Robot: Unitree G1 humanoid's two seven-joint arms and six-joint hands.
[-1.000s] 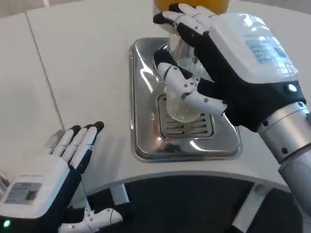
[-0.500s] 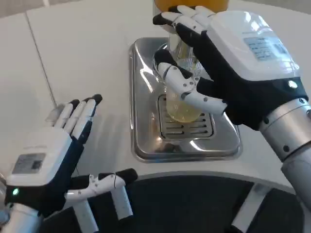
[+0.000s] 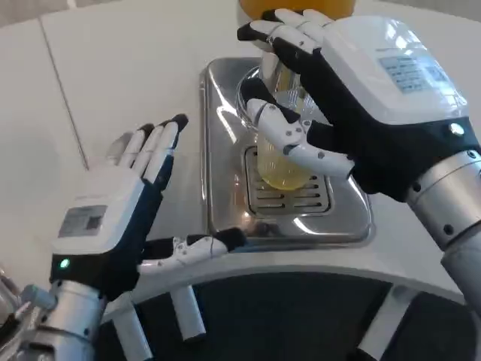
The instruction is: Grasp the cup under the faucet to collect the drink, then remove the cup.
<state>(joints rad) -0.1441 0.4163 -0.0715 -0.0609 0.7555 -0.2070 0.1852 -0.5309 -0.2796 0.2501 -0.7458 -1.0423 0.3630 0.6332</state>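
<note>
Ahead of the left hand [image 3: 113,218], bare white table [image 3: 128,83] lay free. To its right, the raised rim of the polished steel drip tray [image 3: 214,203] obstructed. The right hand [image 3: 338,98], at the tap above the clear plastic cup [image 3: 279,154], blocked access beneath the orange drink tank [image 3: 293,7].

Looks like a drinks station set up in a lab or demo space. Steel drip tray [image 3: 225,150] center frame, plain white table [image 3: 128,68], orange dispenser tank [image 3: 297,7] at top.
</note>
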